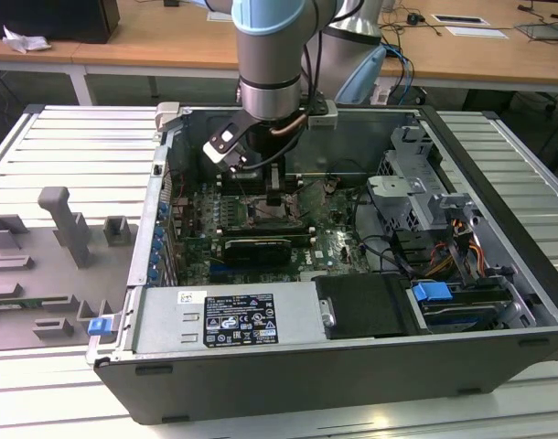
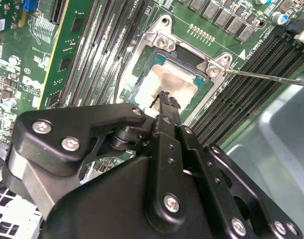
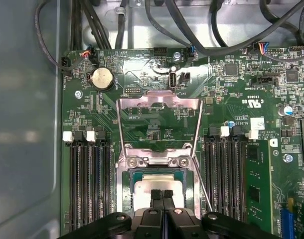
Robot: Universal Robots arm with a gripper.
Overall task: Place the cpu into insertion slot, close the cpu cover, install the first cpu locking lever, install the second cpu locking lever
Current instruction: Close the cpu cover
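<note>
The cpu (image 3: 159, 183) (image 2: 168, 82), a pale silvery square, lies flat in the insertion slot (image 3: 129, 180) (image 2: 155, 59) on the green board. My gripper (image 3: 162, 193) (image 2: 165, 96) is shut, its black fingertips pressed together over the chip's middle, touching it or just above it. The cpu cover (image 3: 137, 101), a thin silvery frame, stands swung open away from the slot on its hinge. A thin locking lever (image 3: 205, 193) (image 2: 266, 76) sticks out free beside the socket. In the exterior view the gripper (image 1: 274, 197) reaches down into the open computer case.
Long black memory slots (image 3: 89, 184) (image 3: 224, 174) flank the socket on both sides. Cables (image 3: 192, 30) run along the board's far edge near a coin battery (image 3: 102, 78). The power supply (image 1: 224, 320) and drive cage (image 1: 416, 197) bound the case; grey fixtures (image 1: 64, 224) stand outside.
</note>
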